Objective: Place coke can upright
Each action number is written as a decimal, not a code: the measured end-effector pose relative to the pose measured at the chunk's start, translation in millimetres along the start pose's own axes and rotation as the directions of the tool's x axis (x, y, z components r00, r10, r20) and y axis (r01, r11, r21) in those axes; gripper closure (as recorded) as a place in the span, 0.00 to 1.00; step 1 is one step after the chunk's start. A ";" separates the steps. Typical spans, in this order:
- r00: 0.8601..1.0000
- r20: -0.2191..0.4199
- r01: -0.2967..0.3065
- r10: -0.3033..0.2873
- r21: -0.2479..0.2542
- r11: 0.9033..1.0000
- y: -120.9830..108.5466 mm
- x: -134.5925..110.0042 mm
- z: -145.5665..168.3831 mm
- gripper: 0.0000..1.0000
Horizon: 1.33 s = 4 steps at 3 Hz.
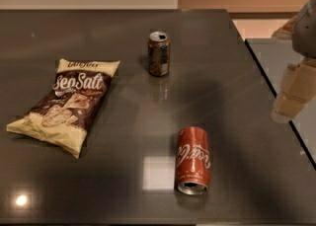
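The coke can [193, 160] is red with white script. It lies on its side on the dark table [123, 146], front centre-right, with its silver top facing the front edge. The gripper [292, 96] is at the far right edge of the view, raised above the table's right edge, up and to the right of the can and well apart from it. Nothing shows in the gripper.
A darker brown can [158, 53] with a silver top stands upright at the table's centre back. A yellow and brown sea salt chip bag [65, 103] lies flat at the left. The table's right edge runs diagonally under the gripper.
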<state>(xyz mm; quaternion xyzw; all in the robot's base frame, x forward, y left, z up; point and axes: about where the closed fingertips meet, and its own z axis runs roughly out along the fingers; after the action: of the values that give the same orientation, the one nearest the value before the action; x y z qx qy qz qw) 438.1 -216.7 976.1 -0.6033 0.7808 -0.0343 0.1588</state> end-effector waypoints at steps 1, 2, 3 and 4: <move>1.000 0.000 0.000 0.000 0.000 1.000 0.0 0.0 0.0 0.00; 1.000 -0.003 0.022 -0.022 0.001 1.000 -1.6 -4.3 -1.9 0.00; 1.000 -0.003 0.023 -0.023 0.001 1.000 -1.7 -4.5 -1.9 0.00; 0.993 0.008 0.119 -0.119 -0.012 0.993 -1.1 -18.4 0.6 0.00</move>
<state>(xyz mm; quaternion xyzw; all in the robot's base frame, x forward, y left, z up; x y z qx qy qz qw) 443.4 -199.4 979.6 -0.6499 0.7431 -0.0366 0.1553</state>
